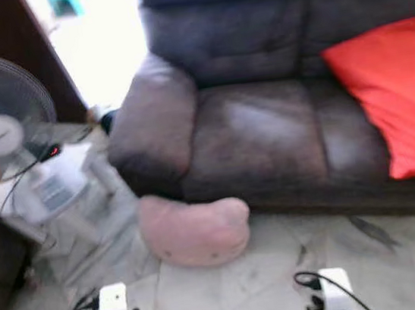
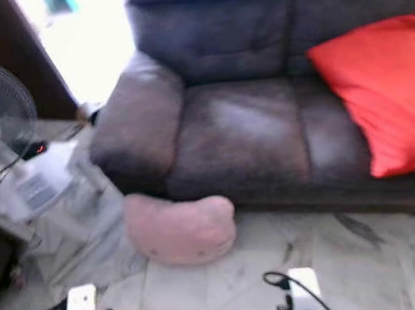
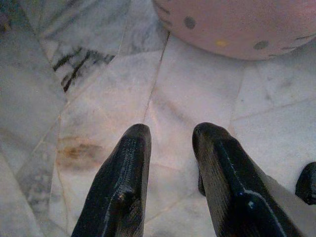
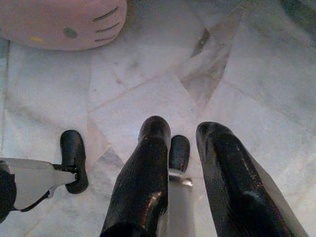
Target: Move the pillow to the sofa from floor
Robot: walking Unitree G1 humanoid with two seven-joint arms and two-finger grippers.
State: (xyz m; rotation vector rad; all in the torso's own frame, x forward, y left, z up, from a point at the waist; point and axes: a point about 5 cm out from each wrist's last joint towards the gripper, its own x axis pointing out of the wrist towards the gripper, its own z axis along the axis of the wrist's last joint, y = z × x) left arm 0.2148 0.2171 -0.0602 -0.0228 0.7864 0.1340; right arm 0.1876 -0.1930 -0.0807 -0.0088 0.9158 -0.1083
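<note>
- The pillow (image 1: 195, 229), pink and cat-faced, lies on the marble floor (image 1: 269, 277), touching the front of the sofa (image 1: 266, 132) just below its left armrest.
- Left end effector (image 3: 170, 143): fingers spread with a clear gap between them, nothing held, hovering above the floor with the pillow near, just ahead of the tips.
- Right end effector (image 4: 182, 133): fingers also apart and empty, pointed at bare tile, the pillow further ahead and to one side.
- On the sofa seat a red cushion (image 1: 402, 91) leans at the right end; the middle and left of the seat are free.
- A standing fan (image 1: 0, 121) and what looks like a small white appliance, blurred, stand to the left of the armrest.
- Step in hand, as I judge it: the approach, with no contact made yet.
- Next move calls for both arms to reach forward and down, bracket the soft pillow from either side, then lift it onto the seat beside the armrest.
</note>
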